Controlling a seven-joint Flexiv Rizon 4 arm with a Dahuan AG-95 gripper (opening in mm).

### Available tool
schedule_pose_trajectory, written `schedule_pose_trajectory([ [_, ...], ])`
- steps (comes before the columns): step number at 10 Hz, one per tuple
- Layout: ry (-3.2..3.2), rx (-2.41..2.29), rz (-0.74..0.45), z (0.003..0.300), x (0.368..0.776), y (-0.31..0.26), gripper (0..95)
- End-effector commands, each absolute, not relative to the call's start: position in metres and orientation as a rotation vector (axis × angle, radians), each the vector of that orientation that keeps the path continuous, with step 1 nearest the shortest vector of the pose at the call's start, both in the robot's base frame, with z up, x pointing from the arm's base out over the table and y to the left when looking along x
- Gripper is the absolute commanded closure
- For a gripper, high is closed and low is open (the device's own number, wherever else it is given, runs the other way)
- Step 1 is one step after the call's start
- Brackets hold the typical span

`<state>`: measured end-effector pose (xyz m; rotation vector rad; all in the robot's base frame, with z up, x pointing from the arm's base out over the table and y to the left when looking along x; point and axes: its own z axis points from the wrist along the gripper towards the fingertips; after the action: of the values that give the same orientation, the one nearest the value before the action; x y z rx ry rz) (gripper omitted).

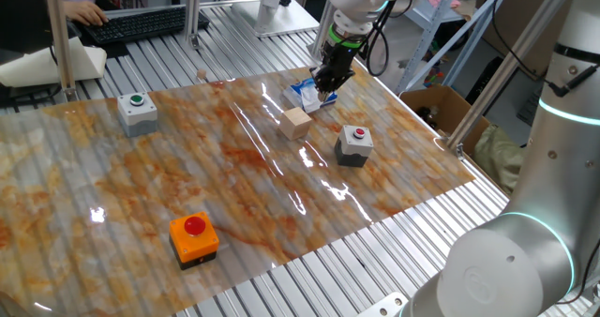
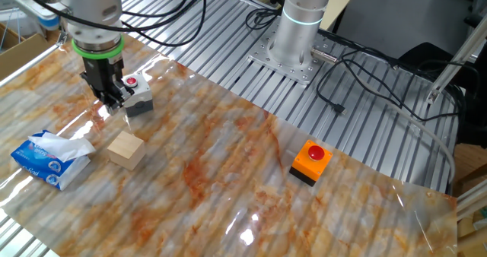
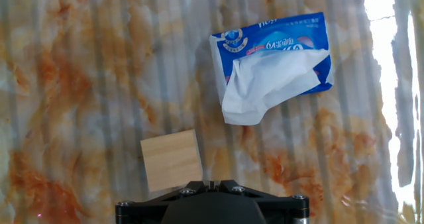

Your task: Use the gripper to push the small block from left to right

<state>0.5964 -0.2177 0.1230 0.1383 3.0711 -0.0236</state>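
Note:
The small block (image 1: 295, 123) is a plain tan wooden cube standing on the marbled mat; it also shows in the other fixed view (image 2: 126, 150) and the hand view (image 3: 171, 160). The gripper (image 1: 328, 81), black with a green ring, hangs well above the mat, a short way from the block and apart from it. In the other fixed view the gripper (image 2: 110, 99) is just left of a grey button box. In the hand view the gripper (image 3: 211, 183) sits at the bottom edge next to the block, fingers closed together and holding nothing.
A blue tissue pack (image 1: 305, 94) (image 2: 49, 157) (image 3: 271, 58) lies close to the block. A grey box with a red button (image 1: 354, 144) (image 2: 137, 93), a grey box with a green button (image 1: 138, 112) and an orange button box (image 1: 194, 237) (image 2: 310, 161) stand on the mat.

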Motion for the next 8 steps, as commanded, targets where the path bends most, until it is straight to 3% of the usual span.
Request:
schedule_pose_trajectory([
  [1,3.096,0.13,0.002,0.1236,0.5951,-0.2173,95.0],
  [8,3.119,0.076,0.051,0.1236,0.5951,-0.2173,95.0],
])
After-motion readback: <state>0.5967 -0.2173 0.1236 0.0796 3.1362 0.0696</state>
